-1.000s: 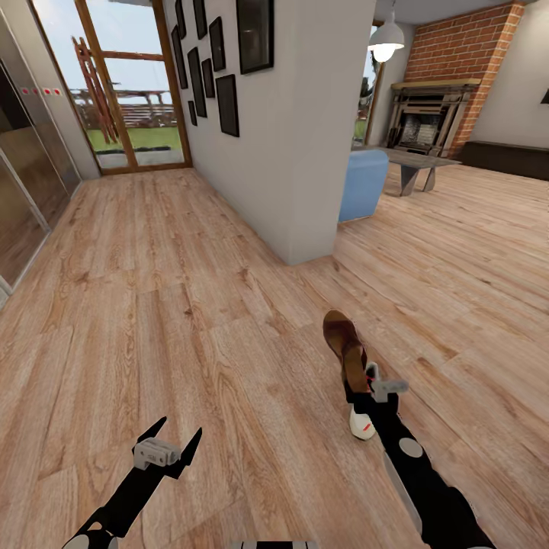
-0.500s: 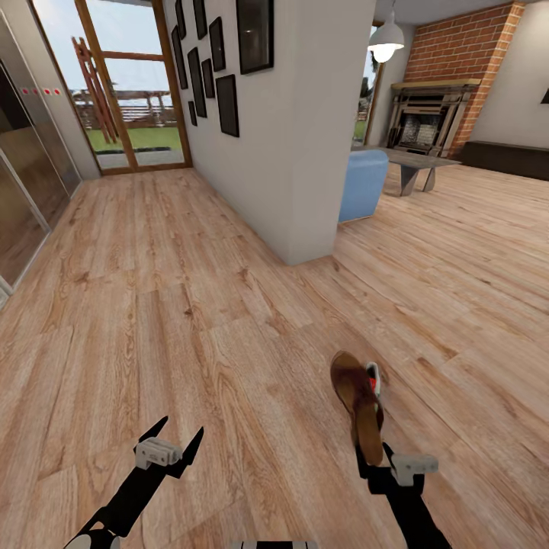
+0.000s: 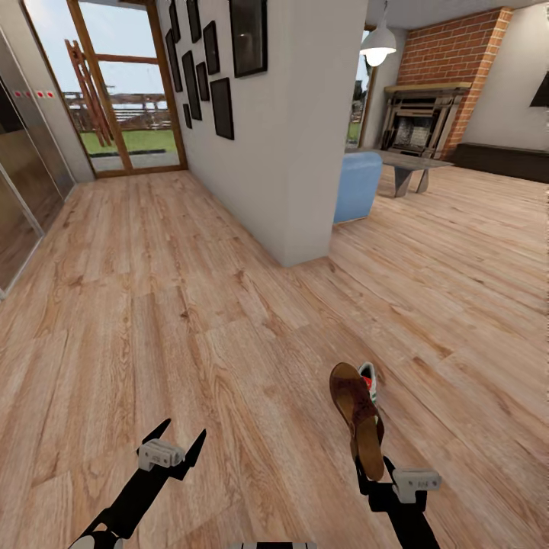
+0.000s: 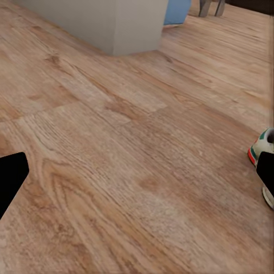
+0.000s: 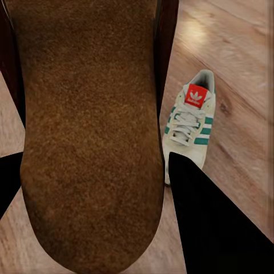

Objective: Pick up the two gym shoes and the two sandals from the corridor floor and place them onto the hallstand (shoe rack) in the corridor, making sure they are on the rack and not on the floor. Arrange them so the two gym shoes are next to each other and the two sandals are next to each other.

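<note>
My right gripper (image 3: 371, 471) is shut on the heel end of a dark brown sandal (image 3: 357, 415), holding it above the corridor floor (image 3: 191, 320) with its toe pointing away from me. In the right wrist view the sandal's suede sole (image 5: 85, 137) sits between the black fingers (image 5: 217, 222). One white gym shoe (image 3: 369, 377) with green stripes lies on the planks just behind the sandal, and it shows as the gym shoe (image 5: 189, 123) and the gym shoe (image 4: 261, 149) in the wrist views. My left gripper (image 3: 180, 443) hangs open and empty at lower left. The hallstand is out of view.
A white partition wall (image 3: 297, 137) with framed pictures stands ahead. A blue seat (image 3: 357, 184) sits behind its corner. To its left the corridor runs to a glass door (image 3: 126, 91). A brick fireplace (image 3: 427, 114) and a low table (image 3: 408, 164) are at the far right.
My right arm has drawn back toward me with the sandal, which now points away over the floor. The head view has shifted slightly. The left arm has stayed put.
</note>
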Tool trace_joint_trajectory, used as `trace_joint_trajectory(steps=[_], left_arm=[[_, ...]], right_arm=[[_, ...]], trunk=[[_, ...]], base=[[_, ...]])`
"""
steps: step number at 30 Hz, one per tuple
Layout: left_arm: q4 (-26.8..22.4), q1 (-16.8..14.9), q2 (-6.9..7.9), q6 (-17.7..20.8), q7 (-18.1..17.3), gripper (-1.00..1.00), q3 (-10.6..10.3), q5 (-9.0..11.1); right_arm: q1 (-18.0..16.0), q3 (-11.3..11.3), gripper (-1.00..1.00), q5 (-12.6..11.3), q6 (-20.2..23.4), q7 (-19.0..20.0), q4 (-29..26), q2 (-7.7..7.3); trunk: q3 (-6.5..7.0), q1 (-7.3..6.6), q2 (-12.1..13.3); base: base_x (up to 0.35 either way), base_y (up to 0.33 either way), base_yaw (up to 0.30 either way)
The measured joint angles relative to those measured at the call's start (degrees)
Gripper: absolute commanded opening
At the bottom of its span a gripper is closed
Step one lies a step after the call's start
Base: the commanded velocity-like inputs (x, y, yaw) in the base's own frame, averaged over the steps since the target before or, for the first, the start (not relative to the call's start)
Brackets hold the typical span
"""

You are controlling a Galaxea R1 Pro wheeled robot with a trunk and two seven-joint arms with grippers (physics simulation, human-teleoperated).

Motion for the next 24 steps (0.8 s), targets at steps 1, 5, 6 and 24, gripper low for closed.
trace_joint_trajectory(steps=[1,5,6,24], left_arm=[[0.03,0.0,-0.01,0.0,0.0,1.0,-0.01,-0.01],[0.04,0.0,-0.06,0.0,0.02,1.0,-0.01,-0.01],[0.06,0.0,-0.06,0.0,0.12,1.0,0.01,-0.02],[0.55,0.0,-0.05,-0.01,7.02,1.0,-0.26,-0.17]], right_arm=[[0.02,0.0,-1.0,0.0,-0.05,-0.02,0.0,0.0],[0.07,0.04,-1.0,0.03,-0.16,-0.31,-0.01,0.01],[0.08,0.05,-1.0,0.03,-0.18,-0.51,-0.01,0.01],[0.11,1.25,-1.0,0.98,-0.34,-1.66,1.3,0.01]], trunk=[[0.07,0.0,0.0],[0.36,0.0,0.0],[0.44,0.0,0.0],[1.87,0.0,0.0]], base=[[0.0,0.0,-0.144],[0.0,0.0,-0.153],[0.0,0.0,-0.159],[0.0,0.0,-0.166]])
